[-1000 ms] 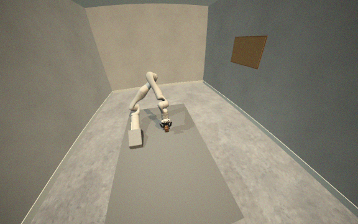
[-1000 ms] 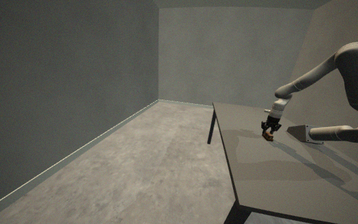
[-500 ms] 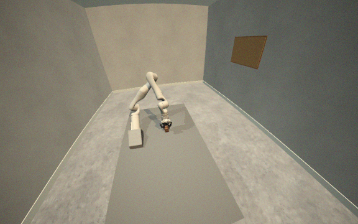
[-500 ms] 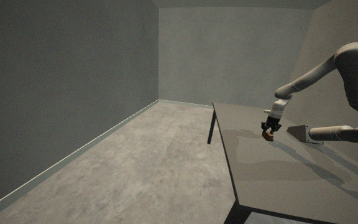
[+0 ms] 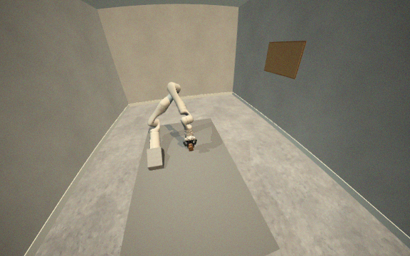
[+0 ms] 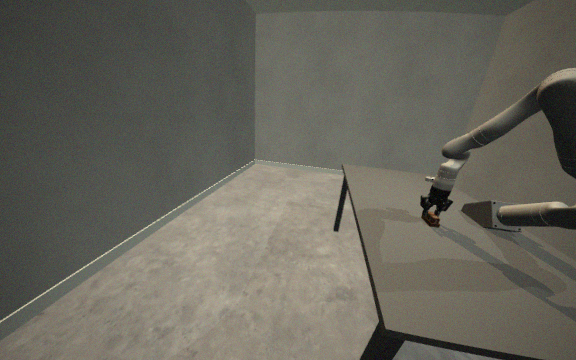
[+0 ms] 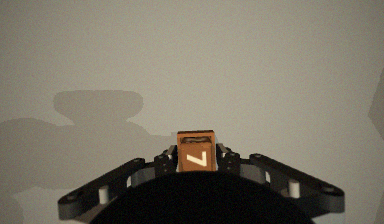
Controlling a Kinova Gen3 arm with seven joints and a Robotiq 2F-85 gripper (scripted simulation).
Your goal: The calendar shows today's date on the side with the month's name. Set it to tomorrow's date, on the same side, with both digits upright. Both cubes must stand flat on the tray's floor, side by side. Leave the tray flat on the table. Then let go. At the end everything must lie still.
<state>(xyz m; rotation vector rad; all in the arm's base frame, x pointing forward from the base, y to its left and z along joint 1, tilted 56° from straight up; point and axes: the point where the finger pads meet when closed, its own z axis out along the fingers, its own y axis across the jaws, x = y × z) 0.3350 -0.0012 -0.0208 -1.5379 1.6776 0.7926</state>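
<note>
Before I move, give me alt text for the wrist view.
A brown cube with a white 7 lying sideways sits between the gripper's fingers, at an orange-brown tray on the grey table. The dark gripper body hides the near end; finger contact is unclear.

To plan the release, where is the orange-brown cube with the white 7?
In the wrist view, the orange-brown cube is low centre, between the jaws.

Orange-brown calendar (image 5: 191,146) (image 6: 428,222) (image 7: 196,134) low at the table; a cube (image 7: 197,156) faces me, white 7 lying sideways.
</note>
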